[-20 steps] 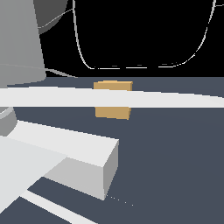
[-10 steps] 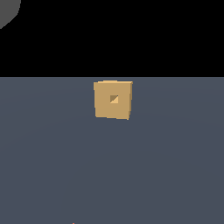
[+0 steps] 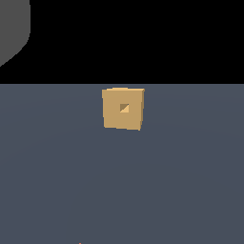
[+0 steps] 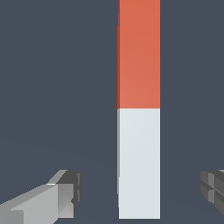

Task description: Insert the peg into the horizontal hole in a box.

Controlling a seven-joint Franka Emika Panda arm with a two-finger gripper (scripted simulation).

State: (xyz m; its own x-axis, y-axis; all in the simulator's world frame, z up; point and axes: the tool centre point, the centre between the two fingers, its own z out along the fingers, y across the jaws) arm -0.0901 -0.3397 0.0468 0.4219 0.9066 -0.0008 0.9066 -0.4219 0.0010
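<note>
The tan box stands on the dark floor in the exterior view, its small square hole in the middle of the face turned to the camera. The wrist view shows the peg lying flat on the floor, one half orange-red, the other pale grey-white. My gripper hangs open above the pale end, a finger on one side and the other finger on the far side, both apart from the peg. Of peg and gripper, only a tiny tip of the peg appears in the exterior view.
A grey rounded part of the arm fills the upper corner at the exterior view's left. Dark slate floor surrounds the box.
The arm's large pale links that filled the exterior view a second ago have moved out of it; only a grey corner remains. The box has not moved.
</note>
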